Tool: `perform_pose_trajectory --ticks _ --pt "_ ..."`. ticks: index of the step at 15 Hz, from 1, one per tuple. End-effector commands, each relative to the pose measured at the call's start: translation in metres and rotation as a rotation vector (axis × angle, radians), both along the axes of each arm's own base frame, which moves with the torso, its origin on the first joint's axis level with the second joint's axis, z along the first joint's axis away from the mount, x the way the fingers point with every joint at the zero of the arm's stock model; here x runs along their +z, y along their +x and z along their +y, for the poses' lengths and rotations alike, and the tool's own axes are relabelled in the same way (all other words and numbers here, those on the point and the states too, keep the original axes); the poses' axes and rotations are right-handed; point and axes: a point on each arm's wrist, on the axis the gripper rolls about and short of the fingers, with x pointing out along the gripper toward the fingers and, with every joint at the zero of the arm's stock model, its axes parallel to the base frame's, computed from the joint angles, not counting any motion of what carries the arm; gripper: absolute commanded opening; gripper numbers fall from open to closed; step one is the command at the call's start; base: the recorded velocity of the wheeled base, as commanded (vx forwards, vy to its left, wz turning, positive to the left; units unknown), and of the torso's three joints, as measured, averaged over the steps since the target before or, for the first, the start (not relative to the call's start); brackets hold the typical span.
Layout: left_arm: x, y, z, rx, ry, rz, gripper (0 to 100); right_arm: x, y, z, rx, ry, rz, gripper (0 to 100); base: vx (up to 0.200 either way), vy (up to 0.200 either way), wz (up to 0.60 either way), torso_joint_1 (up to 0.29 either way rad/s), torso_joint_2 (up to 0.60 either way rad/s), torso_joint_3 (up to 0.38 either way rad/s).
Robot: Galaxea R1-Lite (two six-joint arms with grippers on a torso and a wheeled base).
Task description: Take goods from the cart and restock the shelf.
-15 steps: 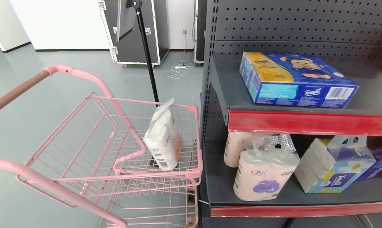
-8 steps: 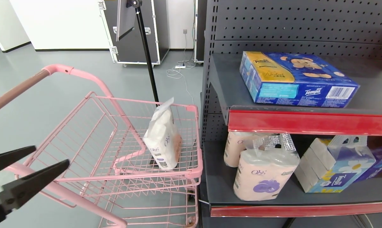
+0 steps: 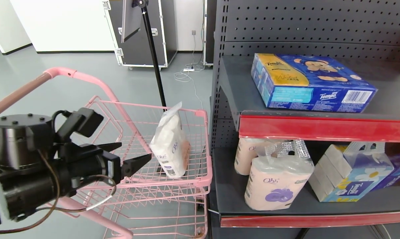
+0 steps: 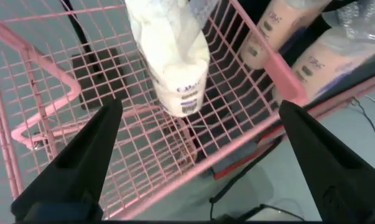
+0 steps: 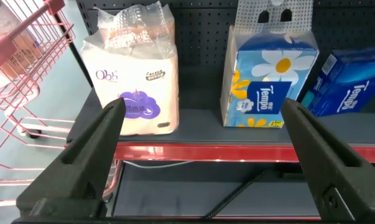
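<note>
At the lower left of the head view, the left gripper [image 3: 135,151] is held over the pink cart [image 3: 200,181]. Its 2 fingers are spread apart and nothing is gripped between them. The tips are pointed at 1 white tissue pack [image 3: 170,149], which is stood upright near the middle of the frame, inside the basket by its right-hand wall. A small gap is seen between the tips and the pack. In the left wrist view the same pack [image 4: 171,56] is seen ahead of the parted fingers.

The right gripper [image 5: 203,102] is likewise held wide apart with nothing in it, faced toward the lower board of the shelf [image 3: 230,186]. On that board, at the lower right of the head view, a peach roll pack [image 3: 276,182] and a blue-and-white tissue pack [image 3: 349,176] are stood just beside each other. At the upper right, 1 blue box [image 3: 309,83] is laid flat on the upper board.
</note>
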Motion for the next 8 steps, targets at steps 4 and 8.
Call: perform_pose_trajectory --ticks 4,8 --pt "-0.052 0.034 -0.039 0.0 0.034 0.075 100 0.0 0.0 0.0 0.0 0.001 0.0 100 0.0 0.0 0.0 0.0 0.0 0.0" --pt "-0.068 0.058 -0.054 0.072 0.046 0.019 100 0.0 0.0 0.0 0.0 0.001 0.0 100 0.0 0.0 0.0 0.0 0.0 0.0"
